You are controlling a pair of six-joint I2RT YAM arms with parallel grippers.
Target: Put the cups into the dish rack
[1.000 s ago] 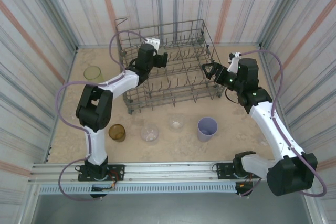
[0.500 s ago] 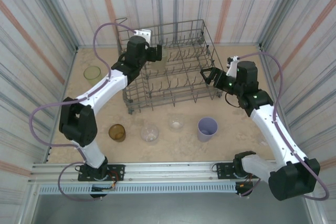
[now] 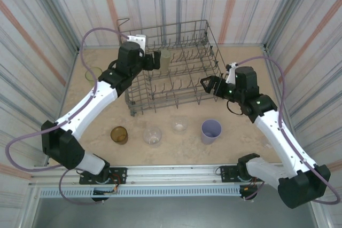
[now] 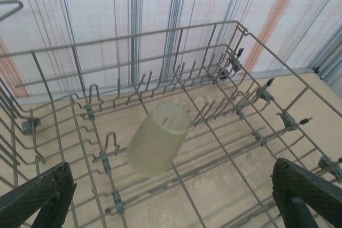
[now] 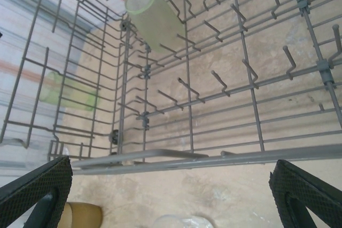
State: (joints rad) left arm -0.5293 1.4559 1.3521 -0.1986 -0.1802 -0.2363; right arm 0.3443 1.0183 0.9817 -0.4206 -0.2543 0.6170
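One pale yellow-green cup lies tilted on the tines inside the grey wire dish rack. My left gripper is open just left of it, apart from it. My right gripper is open and holds nothing at the rack's near right corner. On the table in front stand the amber cup, two clear cups and the lavender cup. The second yellow-green cup sits left of the rack.
Striped walls close in the beige table on three sides. The rack stands at the back centre, its tall grid sides between the grippers. Free floor lies to the right of the lavender cup and at the far right corner.
My left gripper has drawn back to the left, away from the yellow-green cup, which stays on the tines. The right gripper has shifted slightly left and nearer along the rack's corner.
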